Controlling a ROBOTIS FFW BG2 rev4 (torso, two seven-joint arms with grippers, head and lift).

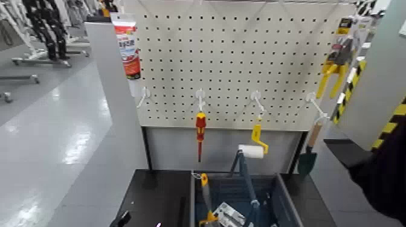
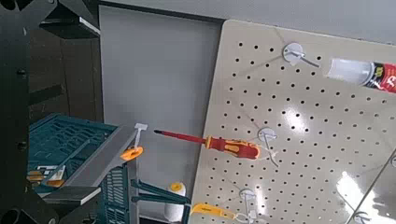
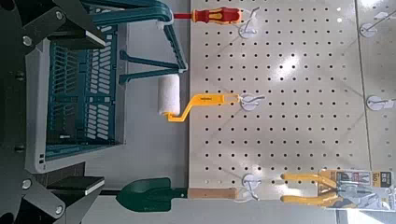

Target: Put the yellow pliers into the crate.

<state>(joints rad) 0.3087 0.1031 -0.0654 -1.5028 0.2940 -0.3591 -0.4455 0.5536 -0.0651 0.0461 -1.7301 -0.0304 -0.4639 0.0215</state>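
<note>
The yellow pliers [image 1: 334,69] hang on their printed card from a hook at the pegboard's upper right, handles down. They also show in the right wrist view, the pliers [image 3: 318,187] on their hook beside a trowel. The dark blue-grey crate [image 1: 289,208] stands below the board's middle, open-topped, with tools inside. My right gripper [image 3: 93,112] is open and holds nothing, well back from the board and facing it. My right arm [image 1: 386,175] is low at the right, under the pliers. My left gripper [image 1: 122,218] sits low, left of the crate [image 2: 65,149].
On other hooks hang a red-and-yellow screwdriver [image 1: 200,128], a yellow-handled paint roller [image 1: 256,142] and a green trowel [image 1: 307,158]. A red-and-white tube [image 1: 127,45] hangs at upper left. A teal handle [image 1: 244,175] sticks up from the crate. A yellow-black striped post [image 1: 389,124] stands right.
</note>
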